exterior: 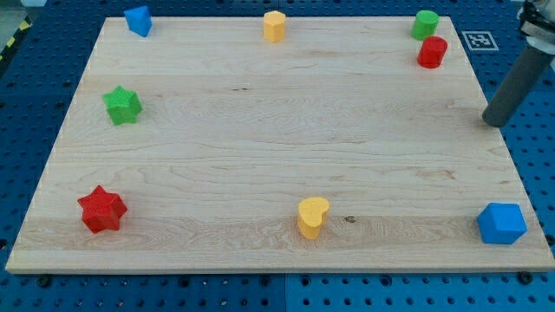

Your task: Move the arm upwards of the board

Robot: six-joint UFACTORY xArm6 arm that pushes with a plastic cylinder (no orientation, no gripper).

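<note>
My tip (493, 122) is at the view's right, just inside the right edge of the wooden board (260, 130), touching no block. The rod rises from it toward the upper right corner. The red cylinder (432, 52) and the green cylinder (425, 24) are up and to the left of the tip. The blue cube lies below the tip at the board's bottom right corner.
A blue block (138, 20) is at top left, a yellow block (274, 26) at top middle, a green star (122, 105) at left, a red star (102, 209) at bottom left, a yellow heart (312, 217) at bottom middle. A marker tag (478, 40) lies off-board.
</note>
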